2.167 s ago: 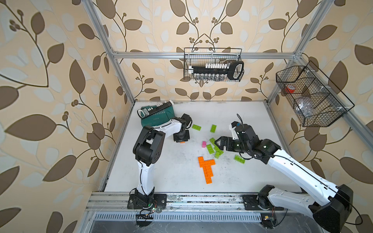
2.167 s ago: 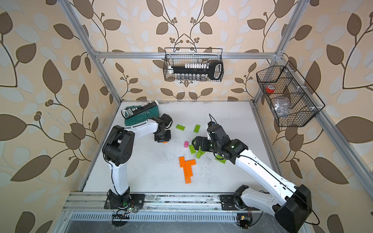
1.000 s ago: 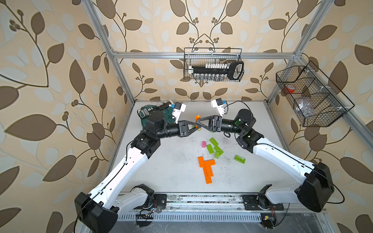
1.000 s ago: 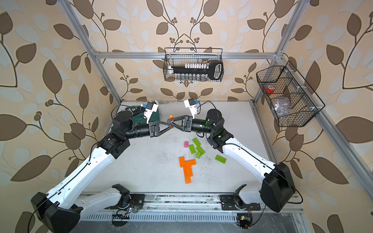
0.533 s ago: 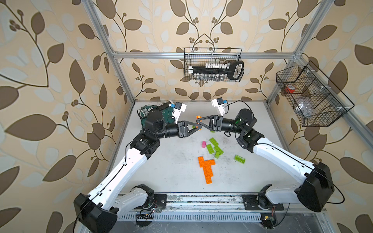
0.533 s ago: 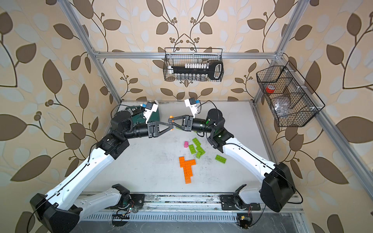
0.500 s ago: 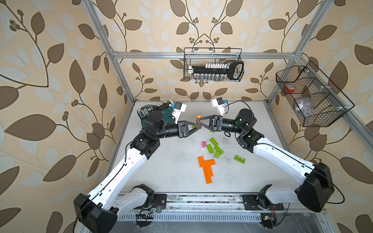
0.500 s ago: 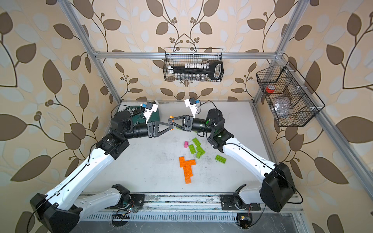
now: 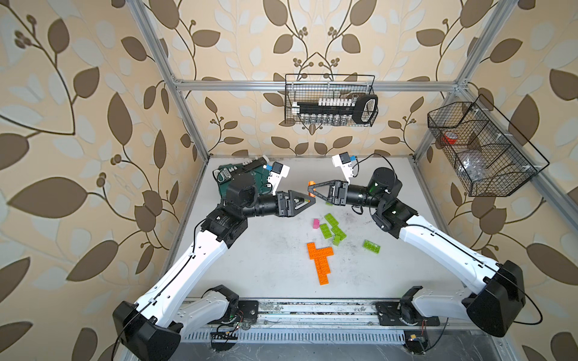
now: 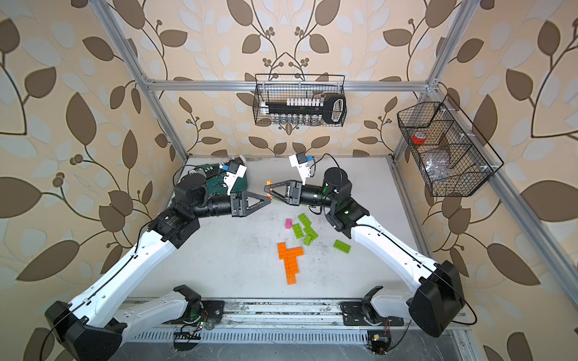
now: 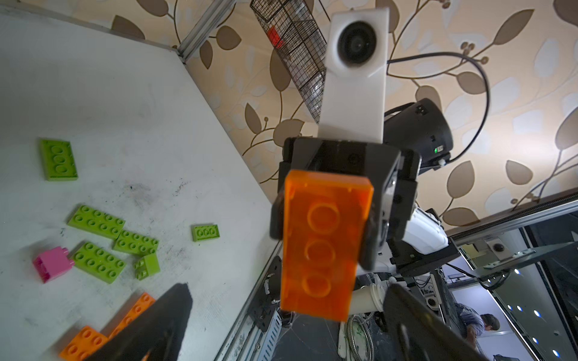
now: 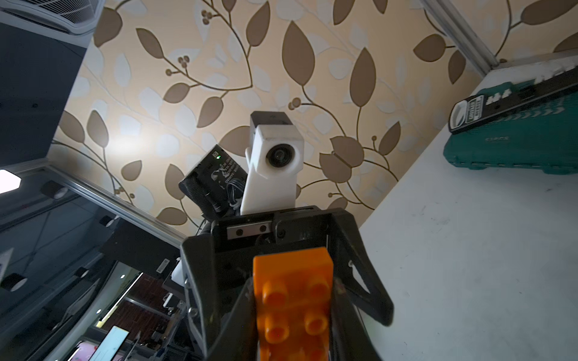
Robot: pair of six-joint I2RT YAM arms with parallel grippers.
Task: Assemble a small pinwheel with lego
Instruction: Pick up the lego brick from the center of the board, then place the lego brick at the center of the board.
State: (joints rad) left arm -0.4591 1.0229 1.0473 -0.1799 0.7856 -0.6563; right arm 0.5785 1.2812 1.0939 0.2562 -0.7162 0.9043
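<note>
White tabletop [image 9: 250, 259] below; up in the air, the right gripper [image 9: 309, 189] clamps the orange 2x4 brick [image 11: 322, 247] by its long sides. Its free end pokes between the fingers [image 11: 162, 325] of the left gripper [image 9: 312, 202], spread wide, neither touching.

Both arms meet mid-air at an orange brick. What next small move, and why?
Probably draw the left tool straight back. Its jaws stand open, while the right tool is clamped on the sides of the orange brick, so that tool alone carries it.
</note>
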